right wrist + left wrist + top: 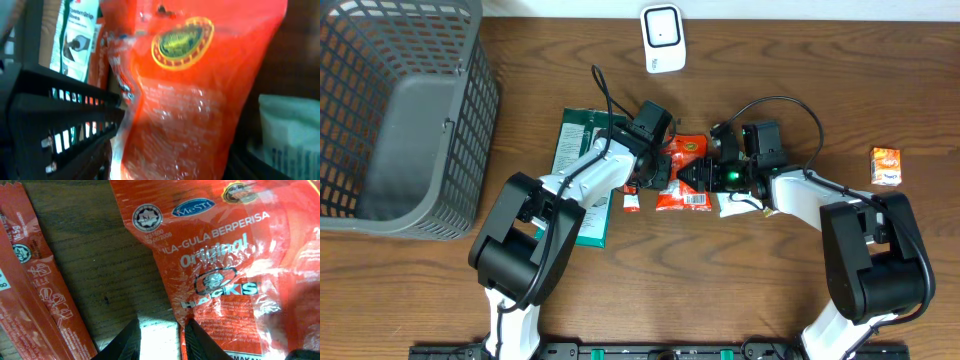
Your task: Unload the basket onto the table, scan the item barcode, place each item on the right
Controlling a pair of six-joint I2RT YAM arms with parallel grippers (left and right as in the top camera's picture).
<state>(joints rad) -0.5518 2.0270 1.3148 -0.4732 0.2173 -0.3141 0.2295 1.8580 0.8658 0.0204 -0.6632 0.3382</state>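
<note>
- Overhead: the left gripper (pixel 658 168) is reaching over the left edge of the red candy bag (pixel 682 198), which is lying flat at the middle of the table (pixel 720 290), below the white scanner (pixel 662 38).
- Overhead: the right gripper (pixel 706 175) is covering the bag's right edge. The left jaws are hidden under the wrist housing; the right gripper's dark fingers are showing over the bag.
- Overhead: a small red sachet (pixel 630 203) is lying just left of the bag and a white packet (pixel 732 206) just right of it. The left arm is crossing a green package (pixel 575 145). A grey basket (pixel 470 100) and an orange box (pixel 886 165) are standing well apart from it.
- Left wrist: the two dark fingers (pixel 127 342) are standing slightly apart, part shut, with bare wood showing between them. The right-hand finger is meeting the bag's edge, and whether it is pressing on the bag cannot be told. The bag is cut off at the frame.
- Right wrist: the picture is blurred. The bag is filling the space between widely parted jaws, and the latticed finger (pixel 65 125) is touching its left side. The other finger is lost in shadow, so whether the bag is being grasped cannot be told.
</note>
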